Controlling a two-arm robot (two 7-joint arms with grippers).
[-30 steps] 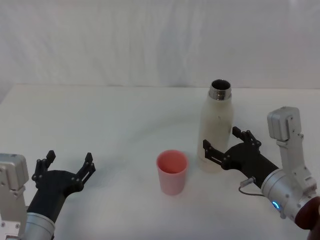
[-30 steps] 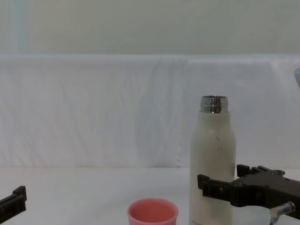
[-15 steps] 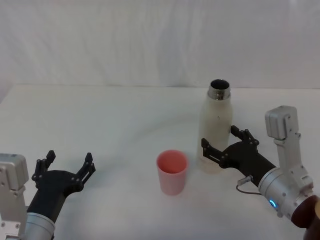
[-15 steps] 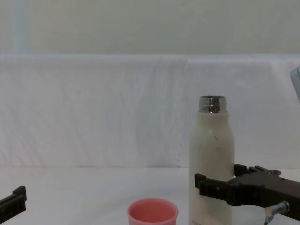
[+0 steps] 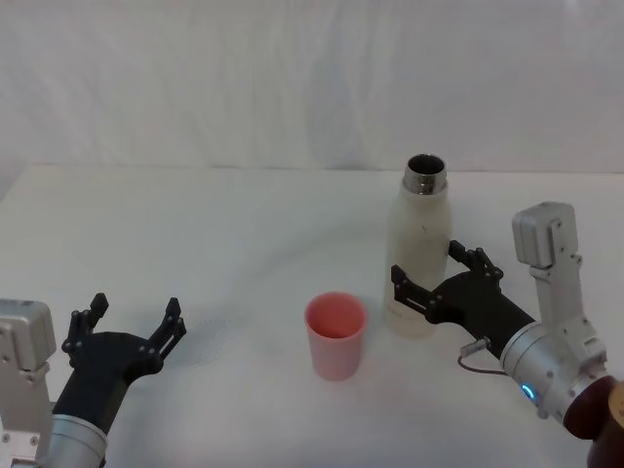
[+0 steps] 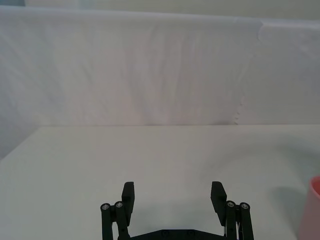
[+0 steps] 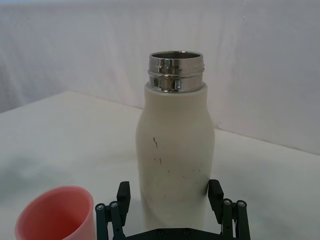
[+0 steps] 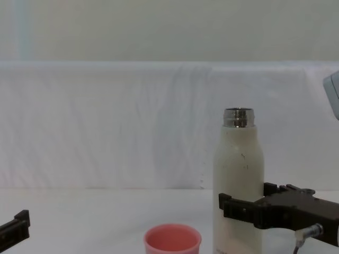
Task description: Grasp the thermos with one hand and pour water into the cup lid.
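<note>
Head view: the right gripper point(image 5: 425, 276) reaches in from the robot's right with its black fingers spread around the lower body of the thermos point(image 5: 420, 250) — one finger in front of the bottle, the other behind it. From the right wrist view the same gripper point(image 7: 169, 194) has a finger tip on each side of the cream-white bottle point(image 7: 175, 160), very close to its wall; whether the pads actually press on it is hard to say from here, though a thin gap seems to remain on at least one side. The thermos stands upright on the white table point(image 5: 244, 244), its steel neck open at the top and a few dark scuffs on its side.

Just beside the thermos, toward the robot's left and slightly nearer the robot, stands the cup lid point(image 5: 336, 335) — a salmon-pink cup, upright, mouth up, apart from the bottle. In the chest view the bottle point(image 8: 238, 174) rises far above the cup lid point(image 8: 172, 241), with the right gripper point(image 8: 242, 201) crossing its lower part.

The left gripper point(image 5: 132, 323) rests low at the robot's left, well apart from both things, its fingers spread wide over bare table; the left wrist view shows them point(image 6: 172, 192) parted with nothing between.
</note>
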